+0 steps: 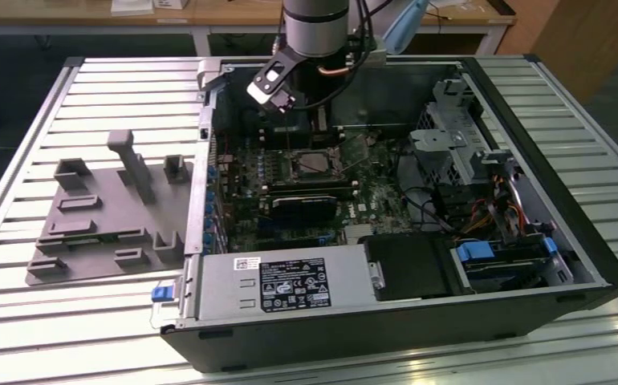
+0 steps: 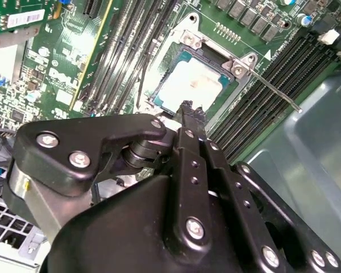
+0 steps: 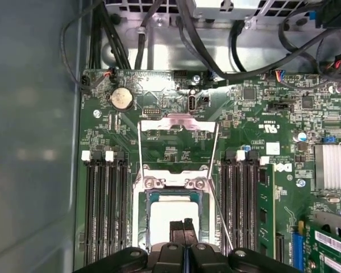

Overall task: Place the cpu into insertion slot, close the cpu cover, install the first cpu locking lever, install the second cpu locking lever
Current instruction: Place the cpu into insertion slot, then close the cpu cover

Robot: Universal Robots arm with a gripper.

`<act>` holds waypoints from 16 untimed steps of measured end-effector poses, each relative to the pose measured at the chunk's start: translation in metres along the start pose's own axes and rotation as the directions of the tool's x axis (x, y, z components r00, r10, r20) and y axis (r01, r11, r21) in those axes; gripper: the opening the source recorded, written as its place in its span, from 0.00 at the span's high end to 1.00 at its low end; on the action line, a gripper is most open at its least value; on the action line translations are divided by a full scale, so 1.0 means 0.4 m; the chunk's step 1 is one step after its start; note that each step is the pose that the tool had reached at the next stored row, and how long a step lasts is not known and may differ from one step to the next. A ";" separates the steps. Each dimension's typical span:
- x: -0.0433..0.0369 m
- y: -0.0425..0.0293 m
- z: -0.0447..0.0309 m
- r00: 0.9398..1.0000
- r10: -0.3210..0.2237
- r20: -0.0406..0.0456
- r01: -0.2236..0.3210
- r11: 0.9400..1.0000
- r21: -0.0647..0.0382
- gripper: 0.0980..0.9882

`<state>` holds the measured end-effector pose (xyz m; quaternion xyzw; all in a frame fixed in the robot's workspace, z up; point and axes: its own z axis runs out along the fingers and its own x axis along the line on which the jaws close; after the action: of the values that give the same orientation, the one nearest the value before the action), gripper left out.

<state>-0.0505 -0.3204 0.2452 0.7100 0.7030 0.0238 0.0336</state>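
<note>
The cpu (image 3: 165,213) (image 2: 196,85) lies flat in the insertion slot (image 3: 141,223) (image 1: 311,163), its pale metal top showing. The cpu cover (image 3: 179,120) is swung open behind the slot, and green board shows through its window. One thin locking lever (image 3: 220,213) (image 2: 273,88) sticks out loose beside the slot. My gripper (image 3: 183,227) (image 2: 187,109) (image 1: 300,112) hovers just above the near edge of the cpu. Its fingers are shut together with nothing between them.
Long black memory slots (image 3: 105,210) (image 3: 241,205) flank the socket on both sides. Cables (image 3: 125,45) hang along the case wall beyond the board. A power supply (image 1: 277,285) and drive cage (image 1: 502,257) fill the case front. A grey fixture (image 1: 106,216) sits on the table at the exterior view's left.
</note>
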 end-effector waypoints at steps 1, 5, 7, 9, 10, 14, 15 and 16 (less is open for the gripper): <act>0.000 0.001 -0.006 1.000 0.000 0.000 0.000 1.000 0.000 1.00; 0.000 0.002 -0.018 1.000 0.000 0.000 0.000 1.000 0.000 1.00; 0.000 0.002 -0.019 1.000 0.000 0.000 0.000 1.000 0.000 1.00; 0.000 0.002 -0.020 1.000 0.000 0.000 0.000 1.000 0.000 1.00; 0.000 0.002 -0.020 1.000 0.000 0.000 0.000 1.000 0.000 1.00; 0.000 0.002 -0.021 1.000 0.000 0.000 0.000 1.000 0.000 1.00; 0.000 0.002 -0.021 1.000 0.000 0.000 0.000 1.000 0.000 1.00; 0.000 0.002 -0.021 1.000 0.000 0.000 0.000 1.000 0.000 1.00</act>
<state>-0.0505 -0.3204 0.2537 0.7101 0.7029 0.0239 0.0335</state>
